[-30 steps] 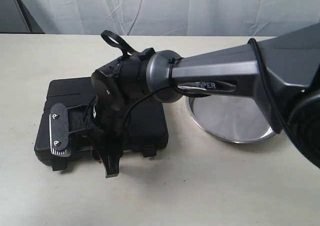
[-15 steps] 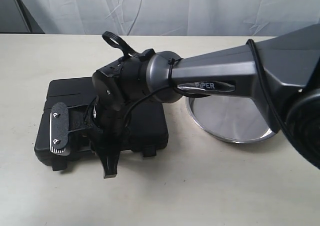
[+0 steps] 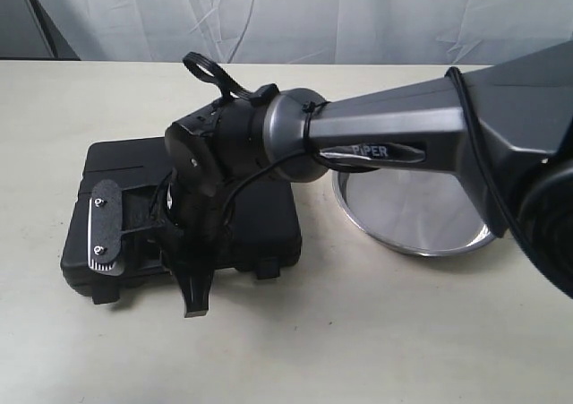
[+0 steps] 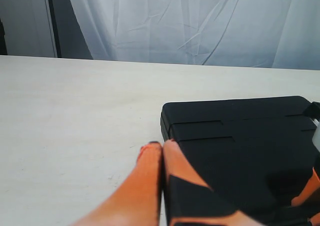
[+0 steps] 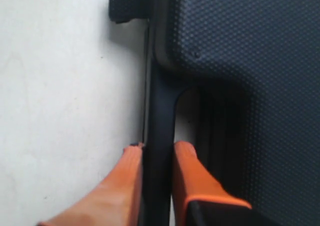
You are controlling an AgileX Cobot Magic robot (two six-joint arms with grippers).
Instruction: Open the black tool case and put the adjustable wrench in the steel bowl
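The worktop (image 3: 358, 332) carries the closed black case (image 3: 116, 167), its long axis running across the exterior view, with the steel bowl (image 3: 412, 216) off its right end. The case handle (image 5: 159, 110) lies along the near long edge. The right fingers (image 5: 187, 161) clamp it from both sides, so lifting here should swing the lid. The left fingers (image 4: 150, 166) are pressed together, empty, well away from the case. The wrench is not visible and is presumably inside.

A lab-style test bench: pale table (image 3: 358, 350) backed by a creased white sheet (image 3: 313, 14).
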